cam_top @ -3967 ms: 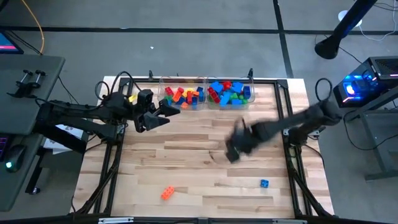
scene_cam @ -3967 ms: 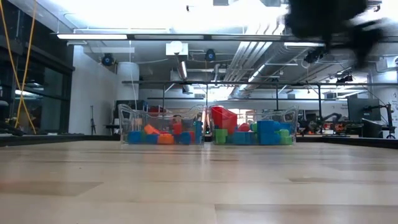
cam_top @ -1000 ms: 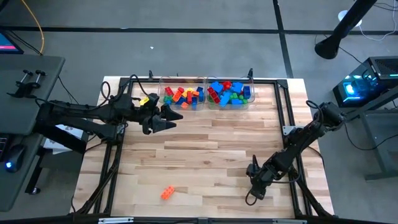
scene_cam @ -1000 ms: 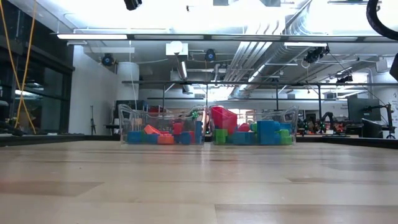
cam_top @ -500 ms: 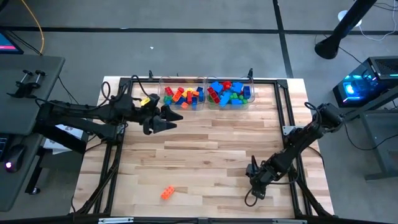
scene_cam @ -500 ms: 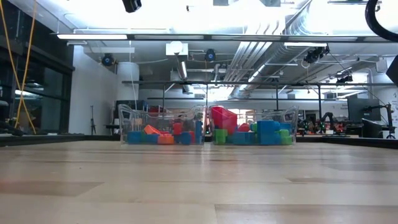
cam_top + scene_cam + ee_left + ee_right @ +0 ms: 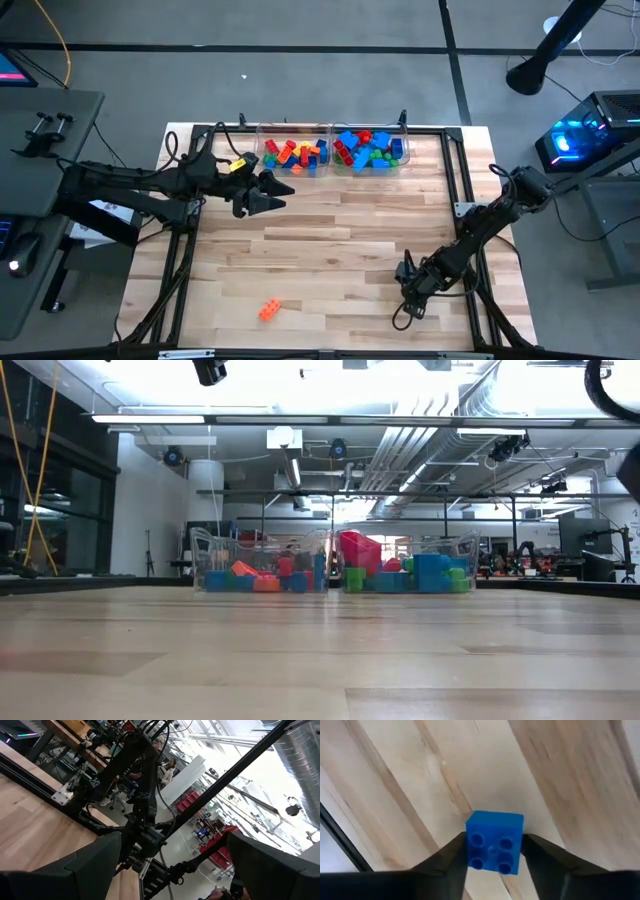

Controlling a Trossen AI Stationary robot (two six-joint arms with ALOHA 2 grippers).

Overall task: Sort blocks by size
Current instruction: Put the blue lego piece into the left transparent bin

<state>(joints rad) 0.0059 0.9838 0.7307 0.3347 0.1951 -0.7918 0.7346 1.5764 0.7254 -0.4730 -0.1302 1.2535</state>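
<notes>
A small blue block (image 7: 495, 847), a studded cube, sits near the table's right near corner with its studs up. My right gripper (image 7: 495, 862) stands over it, shut on it; in the high view the right gripper (image 7: 411, 292) hides the block. An orange block (image 7: 269, 311) lies flat on the table near the near edge. Many more blocks fill two clear bins (image 7: 293, 152) (image 7: 370, 148) at the far edge. My left gripper (image 7: 283, 190) hovers open, with nothing between its fingers, just in front of the left bin. My right gripper pinches the blue block between its two fingers, one on each of two opposite side faces (image 7: 469, 845). The fingers come from above, pointing down. The block stays upright with its studs up, and it appears to rest on the wooden table top.
The two bins (image 7: 262, 568) (image 7: 410, 568) stand side by side at the middle of the far edge. A black frame rail (image 7: 462, 200) runs along the table's right side, close to the right arm. Bare wood lies between the bins and the near edge.
</notes>
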